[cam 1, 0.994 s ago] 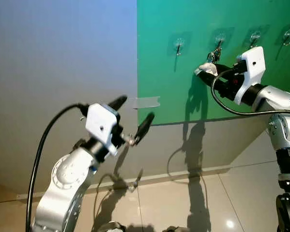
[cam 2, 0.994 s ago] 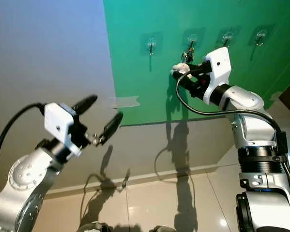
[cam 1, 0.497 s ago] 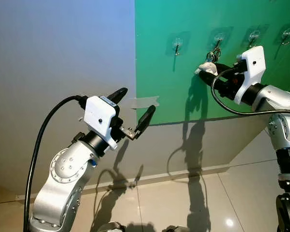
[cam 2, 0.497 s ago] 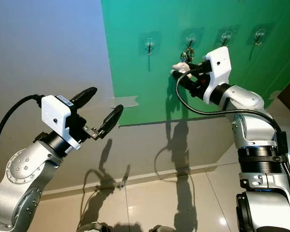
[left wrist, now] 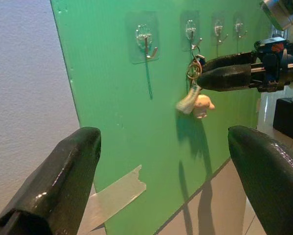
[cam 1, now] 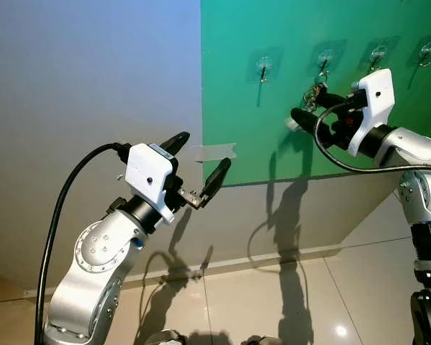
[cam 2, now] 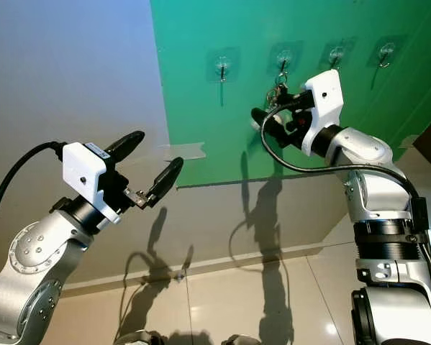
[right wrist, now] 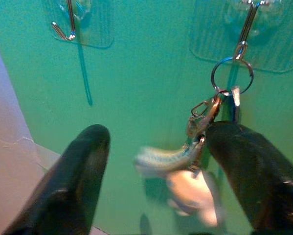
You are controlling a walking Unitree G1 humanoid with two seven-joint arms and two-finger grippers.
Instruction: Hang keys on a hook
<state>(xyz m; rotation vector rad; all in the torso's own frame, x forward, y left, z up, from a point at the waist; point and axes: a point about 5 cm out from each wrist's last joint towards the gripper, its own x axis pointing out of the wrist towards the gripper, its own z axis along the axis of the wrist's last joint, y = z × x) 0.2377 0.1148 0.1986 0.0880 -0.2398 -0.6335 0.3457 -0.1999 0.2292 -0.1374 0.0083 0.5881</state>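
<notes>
Green corrugated-plastic board (cam 1: 287,93) fixed to a pale grey wall (cam 1: 85,93), carrying a row of clear adhesive pads with small metal hooks. The bunch of keys on a round metal ring (right wrist: 232,74), with a snap clip and a pale cream-and-blue soft charm (right wrist: 185,178), hangs from the second metal hook (right wrist: 246,27) counted from the board's left edge; the ring is threaded over the hook and the charm dangles below, blurred. The neighbouring first hook (left wrist: 147,44) carries nothing.

Right tool (right wrist: 156,196): raised to the board just under the loaded hook, its two black fingers spread apart, one finger (right wrist: 82,166) well to one side of the charm, the other (right wrist: 249,166) close beside the clip; whether that finger touches the clip cannot be told. Nothing is gripped.

Left tool (cam 1: 199,167): held up before the wall near the board's left edge, fingers parted and empty, close to a strip of translucent tape (cam 1: 215,152) at the board's edge.

Glossy beige tiled floor (cam 1: 330,295) below, with the arms' shadows on wall and tiles.
</notes>
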